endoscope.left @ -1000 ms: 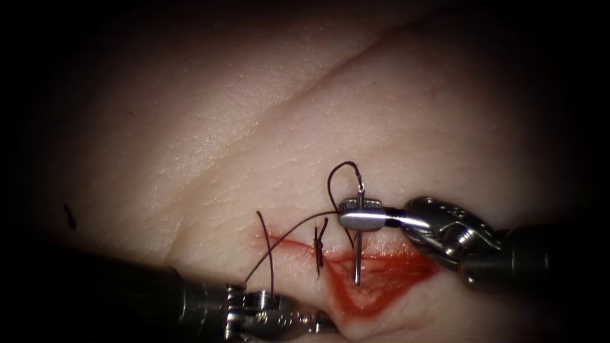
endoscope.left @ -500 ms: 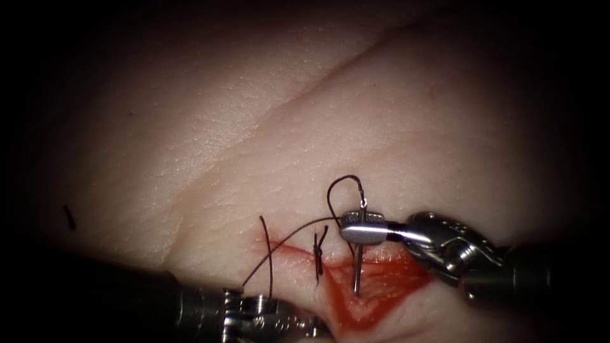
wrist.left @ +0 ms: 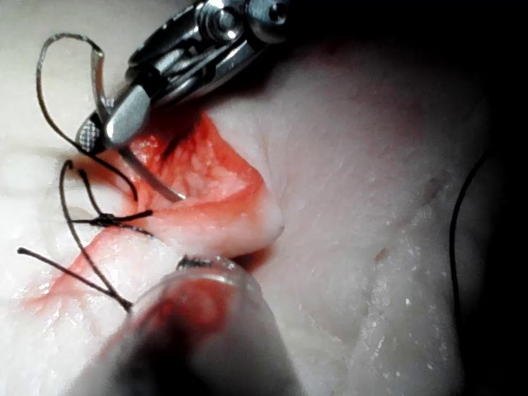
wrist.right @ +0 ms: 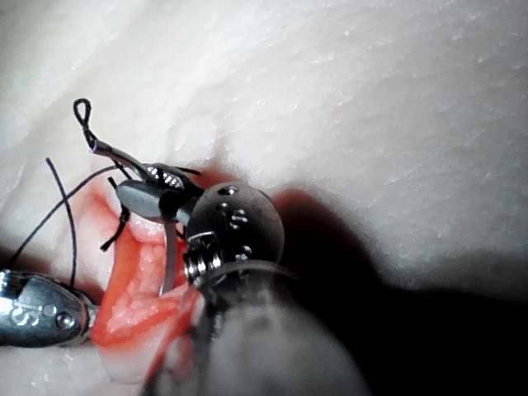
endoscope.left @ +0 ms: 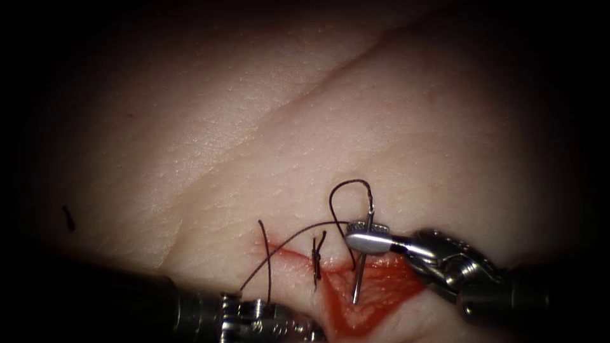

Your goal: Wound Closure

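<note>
Right tool, lower right, clenched on the needle near its thread end, tip poised over the open cut; left tool, lower left, jaw state untellable; best entered square.

The endoscope sits above and in front, looking down on the tissue from a moderate way off, cut at the near edge. The left wrist camera looks along its shaft, very close to the cut. The right wrist one does likewise, right over the cut. All three share that red opening and the needle over it.
</note>
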